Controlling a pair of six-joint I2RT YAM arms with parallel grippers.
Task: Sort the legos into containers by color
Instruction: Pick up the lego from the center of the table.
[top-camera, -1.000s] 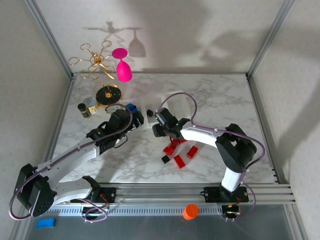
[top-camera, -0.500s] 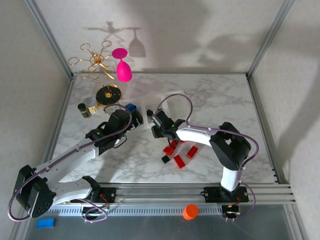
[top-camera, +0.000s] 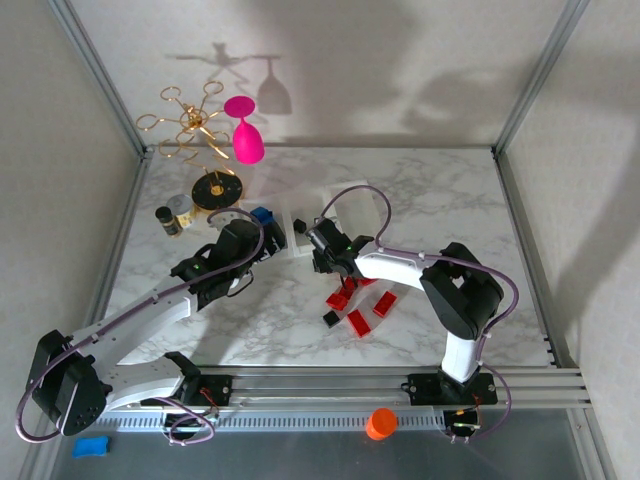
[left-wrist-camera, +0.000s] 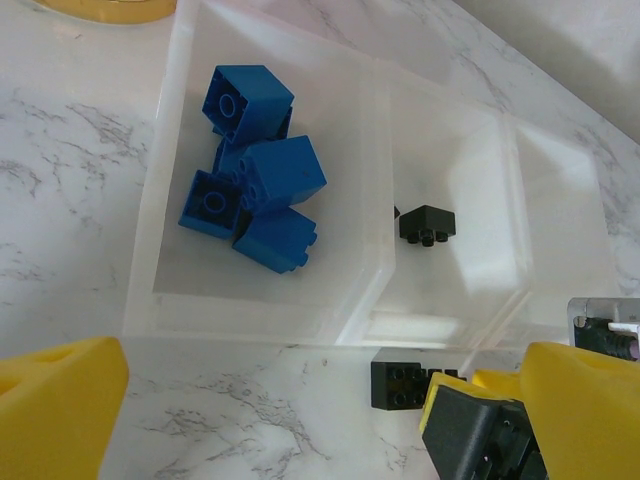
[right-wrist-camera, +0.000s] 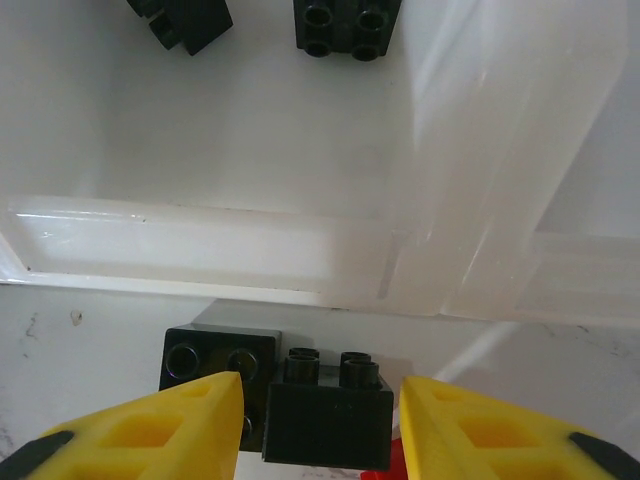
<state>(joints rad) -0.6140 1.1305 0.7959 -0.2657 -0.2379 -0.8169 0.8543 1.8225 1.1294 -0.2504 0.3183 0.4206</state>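
The containers form one translucent tray. Its left compartment holds several blue legos, and the middle one holds black legos. In front of the tray wall, my right gripper straddles a black lego on the table, with a gap showing at each finger. A second black lego lies against it on the left. My left gripper hovers wide open before the blue compartment. Red legos and a black one lie nearer the arms.
A gold stand base, a pink glass and two small jars stand at the back left. An orange cap and a blue block lie off the marble near the arm bases.
My right gripper's jaws have narrowed around the black lego in front of the tray. The left arm has stayed still.
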